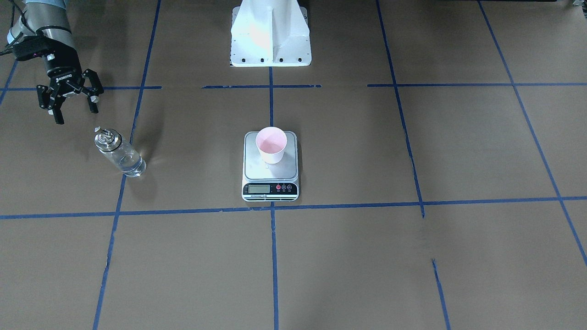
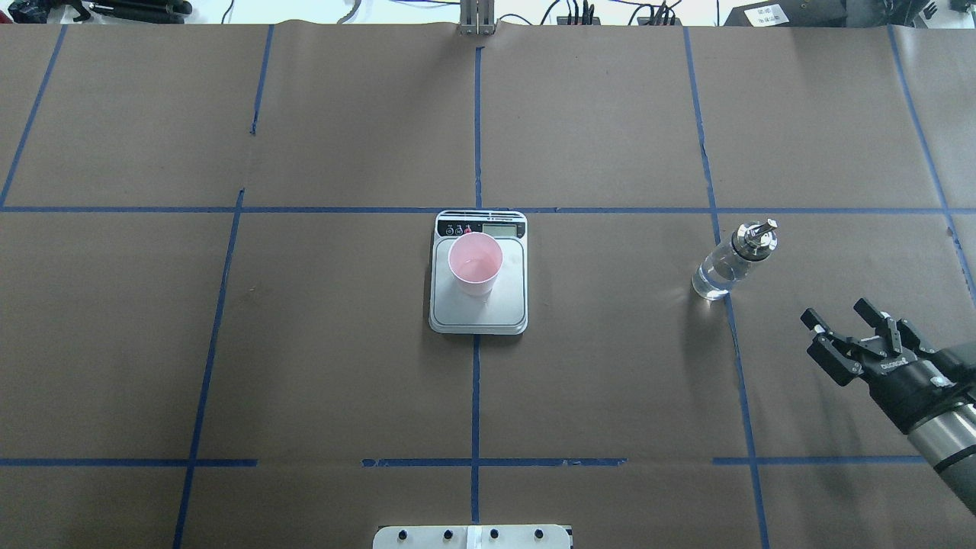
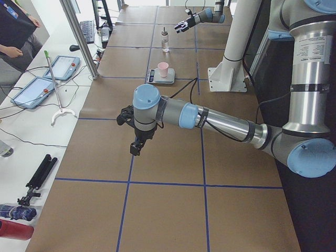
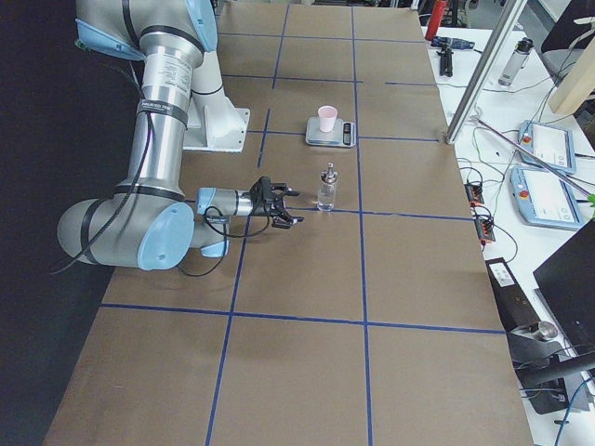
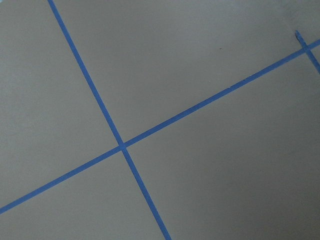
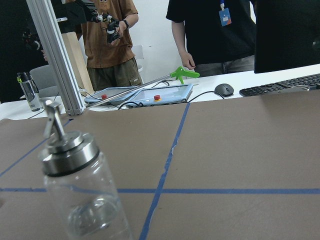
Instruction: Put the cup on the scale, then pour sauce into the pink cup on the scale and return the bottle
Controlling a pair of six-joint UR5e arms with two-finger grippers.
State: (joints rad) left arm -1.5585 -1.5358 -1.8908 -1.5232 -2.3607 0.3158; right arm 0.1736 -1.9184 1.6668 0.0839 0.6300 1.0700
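The right gripper (image 2: 833,314) is seen wide open and empty, near the bottle (image 2: 720,271), which stands upright on the table (image 2: 610,381), well apart from the scale (image 2: 503,309) where the cup (image 2: 475,263) is already set. Whether sauce (image 2: 709,284) has reached the cup cannot be told. If a grasp is meant, the glass body below the collar (image 2: 751,240) should be straddled squarely and the bottle kept upright. The left gripper (image 3: 136,149) hangs far off; its opening cannot be judged

Clear glass bottle (image 1: 120,153), shiny metal collar (image 1: 107,140)
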